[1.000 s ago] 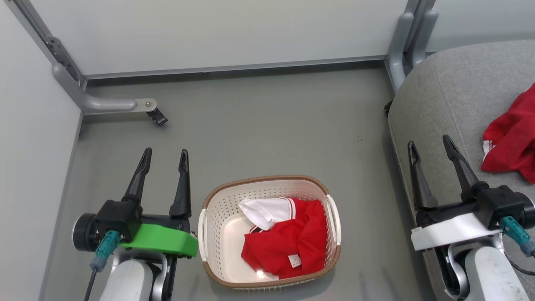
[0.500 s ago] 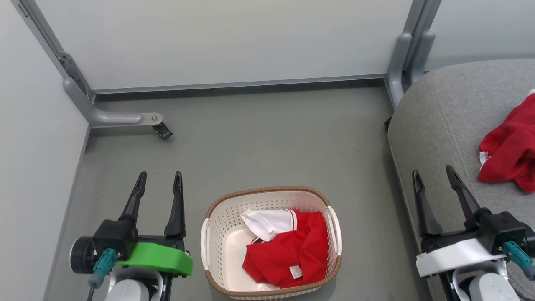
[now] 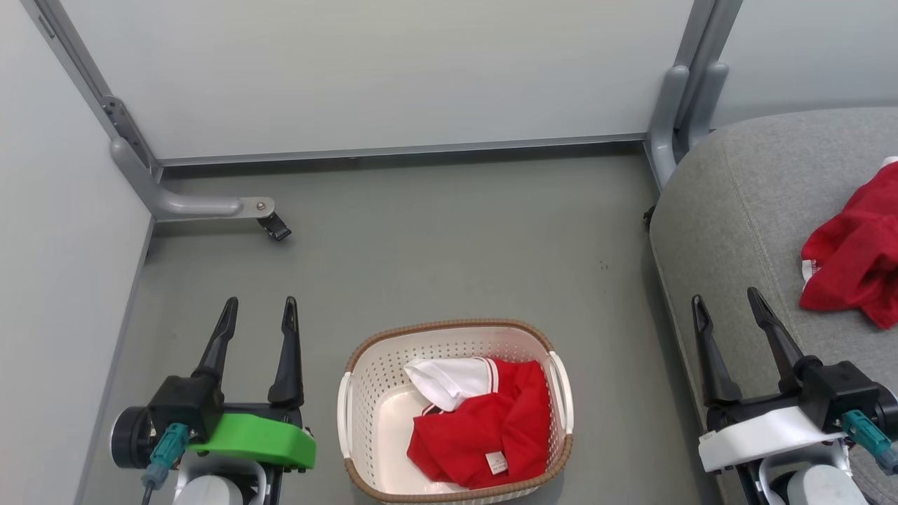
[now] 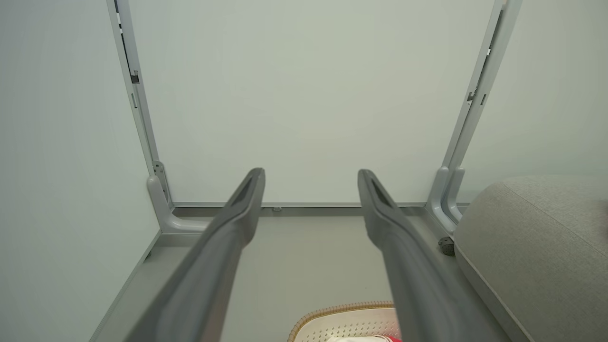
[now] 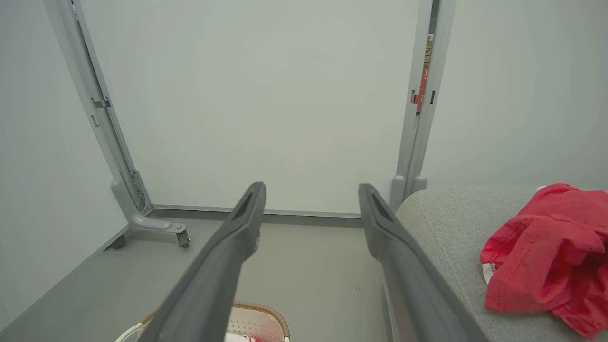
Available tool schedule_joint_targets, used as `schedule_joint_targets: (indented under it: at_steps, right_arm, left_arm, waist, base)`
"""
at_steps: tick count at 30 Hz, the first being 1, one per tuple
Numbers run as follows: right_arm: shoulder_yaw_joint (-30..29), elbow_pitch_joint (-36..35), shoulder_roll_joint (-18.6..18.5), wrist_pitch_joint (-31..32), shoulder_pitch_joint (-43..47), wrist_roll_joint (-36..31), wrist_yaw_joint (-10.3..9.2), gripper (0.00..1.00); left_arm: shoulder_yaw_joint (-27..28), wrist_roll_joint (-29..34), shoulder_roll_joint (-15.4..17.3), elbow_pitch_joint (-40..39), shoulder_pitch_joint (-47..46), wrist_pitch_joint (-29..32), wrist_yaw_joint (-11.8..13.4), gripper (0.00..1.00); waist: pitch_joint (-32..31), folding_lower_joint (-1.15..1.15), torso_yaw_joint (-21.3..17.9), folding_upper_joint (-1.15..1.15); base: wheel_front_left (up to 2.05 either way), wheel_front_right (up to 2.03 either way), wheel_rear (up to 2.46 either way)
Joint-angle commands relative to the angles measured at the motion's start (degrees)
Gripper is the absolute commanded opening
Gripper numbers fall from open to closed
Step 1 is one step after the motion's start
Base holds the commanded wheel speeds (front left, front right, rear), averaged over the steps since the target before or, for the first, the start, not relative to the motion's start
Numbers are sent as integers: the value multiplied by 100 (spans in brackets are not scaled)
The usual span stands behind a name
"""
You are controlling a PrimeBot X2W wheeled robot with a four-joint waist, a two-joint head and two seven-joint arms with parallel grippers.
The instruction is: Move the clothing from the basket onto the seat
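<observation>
A cream perforated basket (image 3: 365,393) with a brown rim stands on the floor at bottom centre. Inside it lies a crumpled red shirt (image 3: 491,428) with a white collar and a small label. Another red shirt (image 3: 852,256) (image 5: 546,259) lies on the light-grey seat (image 3: 744,210) (image 5: 446,223) (image 4: 536,237) at the right. My left gripper (image 3: 258,306) (image 4: 311,173) hangs open and empty to the left of the basket. Over the seat's left edge my right gripper (image 3: 726,297) (image 5: 311,187) is open and empty, left of that shirt.
Pale partition panels (image 3: 393,70) close off the back and left. A grey metal foot with a black caster (image 3: 270,224) juts onto the floor at the left; another upright post (image 3: 677,91) stands by the seat's back corner. Grey floor (image 3: 449,245) stretches beyond the basket.
The head camera has tilted up, so the whole scene slid lower in view. Both grippers stay open; neither shirt has shifted.
</observation>
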Motion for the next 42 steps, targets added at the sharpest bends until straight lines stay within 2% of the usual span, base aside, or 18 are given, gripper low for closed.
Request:
schedule_joint_targets:
  at_steps: [1,14,24,34,42]
  right_arm:
    - [-1,23,-15,-11,24,22,-4,100]
    - [-11,70,-15,-11,35,34,-4,100]
    - [85,87,-15,-11,-131,37,-4,100]
    - [367,26,-15,-12,-625,16,-4,100]
    - [534,-123,-15,-11,-1123,94,-4,100]
  left_arm:
    - [38,54,-8,16,94,-5,-33,100]
    - [69,110,-48,53,68,-5,-102,100]
    - [-91,218,-56,240,-351,-5,-195,100]
    - [-731,437,190,1077,-1148,-5,-322,100]
    - [-1219,447,294,2037,-2007,-4,-333,100]
  waist:
    - [-5,0,-5,0]
    - [-16,0,6,0]
    - [134,0,-73,0]
    - [656,0,-578,0]
    - [1388,0,-1114,0]
  base:
    - [0,0,0]
    - [0,0,0]
    - [0,0,0]
    - [0,0,0]
    - [0,0,0]
